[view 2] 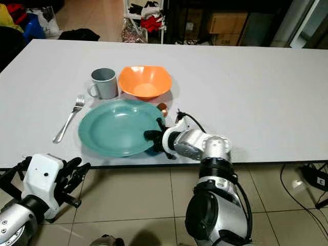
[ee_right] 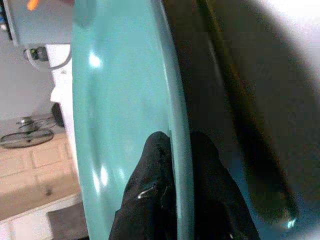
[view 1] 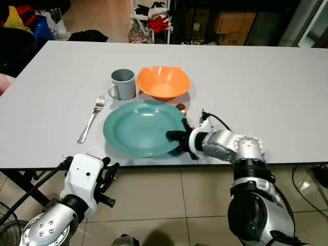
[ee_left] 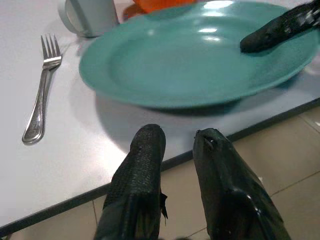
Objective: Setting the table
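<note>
Glossy round teal plate (view 1: 138, 128), rim pinched by right hand (view 1: 178, 137); left hand (ee_left: 175, 150) slightly parted, empty, near white bench (view 1: 266, 87) edge.

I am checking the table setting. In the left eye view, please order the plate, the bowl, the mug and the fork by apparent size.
1. Teal plate, largest.
2. Orange bowl.
3. Grey mug and fork: unsure; the fork is longer but thin.
</note>
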Controlling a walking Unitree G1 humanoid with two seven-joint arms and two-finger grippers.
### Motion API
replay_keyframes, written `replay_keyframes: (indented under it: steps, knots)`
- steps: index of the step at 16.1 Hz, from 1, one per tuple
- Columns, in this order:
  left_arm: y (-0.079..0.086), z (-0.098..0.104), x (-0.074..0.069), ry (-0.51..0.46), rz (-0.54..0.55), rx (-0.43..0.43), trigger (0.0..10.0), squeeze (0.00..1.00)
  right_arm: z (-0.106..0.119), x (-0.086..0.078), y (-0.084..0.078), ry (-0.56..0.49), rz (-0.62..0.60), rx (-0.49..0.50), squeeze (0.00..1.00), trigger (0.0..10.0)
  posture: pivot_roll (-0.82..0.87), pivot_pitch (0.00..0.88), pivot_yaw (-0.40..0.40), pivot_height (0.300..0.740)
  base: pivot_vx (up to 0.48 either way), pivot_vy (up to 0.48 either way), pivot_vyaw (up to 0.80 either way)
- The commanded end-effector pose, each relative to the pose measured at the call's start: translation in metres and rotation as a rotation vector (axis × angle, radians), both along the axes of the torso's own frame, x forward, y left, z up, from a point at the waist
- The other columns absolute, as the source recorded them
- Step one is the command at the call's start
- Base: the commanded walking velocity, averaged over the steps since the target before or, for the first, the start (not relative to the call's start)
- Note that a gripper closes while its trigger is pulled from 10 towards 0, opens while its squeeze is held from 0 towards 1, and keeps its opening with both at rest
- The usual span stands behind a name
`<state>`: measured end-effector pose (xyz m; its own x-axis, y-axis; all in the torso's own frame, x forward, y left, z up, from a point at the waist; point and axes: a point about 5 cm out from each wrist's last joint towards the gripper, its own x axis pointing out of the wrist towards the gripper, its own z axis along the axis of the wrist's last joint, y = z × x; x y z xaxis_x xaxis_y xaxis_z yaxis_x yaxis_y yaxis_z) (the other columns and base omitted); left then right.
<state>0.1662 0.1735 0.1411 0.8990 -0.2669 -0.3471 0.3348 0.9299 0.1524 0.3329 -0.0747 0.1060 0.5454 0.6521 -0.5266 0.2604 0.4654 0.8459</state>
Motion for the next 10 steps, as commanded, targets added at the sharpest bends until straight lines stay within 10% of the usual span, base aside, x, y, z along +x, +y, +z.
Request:
replay_keyframes:
  steps: [1, 3, 5, 10]
  knots:
    - [-0.002, 0.004, -0.001, -0.007, -0.015, 0.000, 10.0, 0.00, 0.009, 0.007, 0.005, -0.050, -0.004, -0.008, 0.00, 10.0, 0.01, 0.059, -0.023, 0.740, 0.000, 0.000, 0.00]
    - [-0.002, 0.004, -0.002, -0.006, -0.017, -0.001, 10.0, 0.00, 0.006, 0.007, 0.009, -0.052, 0.012, -0.004, 0.17, 10.0, 0.01, 0.061, -0.024, 0.740, 0.000, 0.000, 0.00]
    - [-0.002, 0.005, -0.001, -0.009, -0.013, -0.002, 10.0, 0.00, 0.007, 0.007, 0.011, -0.075, 0.028, -0.006, 0.92, 10.0, 0.02, 0.062, -0.025, 0.740, 0.000, 0.000, 0.00]
    - [-0.002, 0.006, 0.001, -0.016, -0.011, -0.003, 10.0, 0.00, 0.009, 0.008, 0.014, -0.154, 0.081, -0.027, 1.00, 10.0, 0.02, 0.062, -0.024, 0.740, 0.000, 0.000, 0.00]
